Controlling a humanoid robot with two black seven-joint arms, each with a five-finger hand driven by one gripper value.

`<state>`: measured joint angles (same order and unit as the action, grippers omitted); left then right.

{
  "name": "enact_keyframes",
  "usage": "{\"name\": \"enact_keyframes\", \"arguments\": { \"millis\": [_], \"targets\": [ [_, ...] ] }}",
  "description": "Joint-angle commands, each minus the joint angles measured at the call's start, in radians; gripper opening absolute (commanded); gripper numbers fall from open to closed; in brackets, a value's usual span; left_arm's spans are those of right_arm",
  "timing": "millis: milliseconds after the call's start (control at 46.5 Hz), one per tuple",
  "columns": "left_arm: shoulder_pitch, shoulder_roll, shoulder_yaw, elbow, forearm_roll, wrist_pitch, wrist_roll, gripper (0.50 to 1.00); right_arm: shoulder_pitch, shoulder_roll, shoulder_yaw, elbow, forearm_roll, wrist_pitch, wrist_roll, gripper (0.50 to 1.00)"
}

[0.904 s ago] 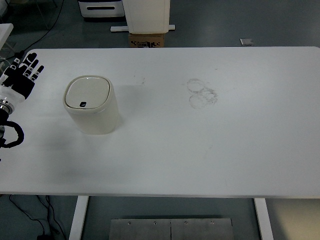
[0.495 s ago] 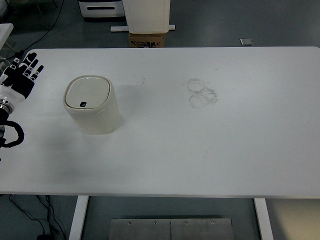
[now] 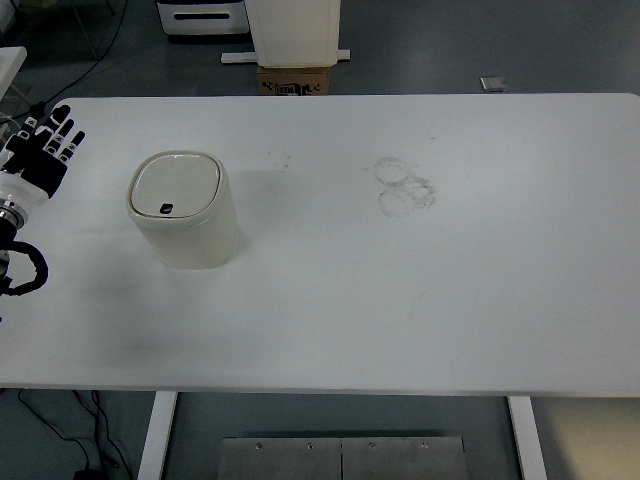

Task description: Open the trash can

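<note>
We observed the trash can [image 3: 183,209], a cream-coloured bin with rounded corners, standing upright on the left part of the white table [image 3: 400,300]. Its lid [image 3: 175,186] lay flat and closed on top, with a small dark button [image 3: 166,209] at the lid's near edge. Our left hand [image 3: 42,150] was at the far left edge of the top view, over the table's left margin and well apart from the trash can, touching nothing. Its black fingers [image 3: 62,128] were extended and spread, pointing away from us, and they held nothing. The white wrist section sat just behind the hand, and a black cable [image 3: 25,268] looped below it near the picture's left edge. We saw no right arm or hand in this view. Faint ring-shaped marks [image 3: 403,185] showed on the table surface right of centre, well away from the trash can. Beyond the table's far edge we noted a cardboard box [image 3: 294,79] on the floor, with a white unit [image 3: 292,30] standing directly behind it. A metal plate [image 3: 342,457] lay on the floor at the near side, between the table legs.
</note>
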<state>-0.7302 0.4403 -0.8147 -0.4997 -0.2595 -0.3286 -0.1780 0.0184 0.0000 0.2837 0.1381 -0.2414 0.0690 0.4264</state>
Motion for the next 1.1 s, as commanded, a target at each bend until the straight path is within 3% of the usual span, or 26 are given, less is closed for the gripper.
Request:
{"name": "enact_keyframes", "arguments": {
  "millis": [0,969,1076],
  "targets": [
    [0.0,0.001,0.0,0.0,0.0,0.0,-0.002,1.0,0.0,0.0,-0.001,0.0,-0.001,0.0,0.0,0.991],
    [0.0,0.009,0.006,-0.011,0.012,0.013,0.0,1.0,0.0,0.0,0.0,0.0,0.001,0.0,0.0,0.991],
    [0.0,0.064,0.011,-0.127,0.043,0.046,0.008,1.0,0.0,0.0,-0.001,0.0,0.001,0.0,0.0,0.991]
  ]
}}
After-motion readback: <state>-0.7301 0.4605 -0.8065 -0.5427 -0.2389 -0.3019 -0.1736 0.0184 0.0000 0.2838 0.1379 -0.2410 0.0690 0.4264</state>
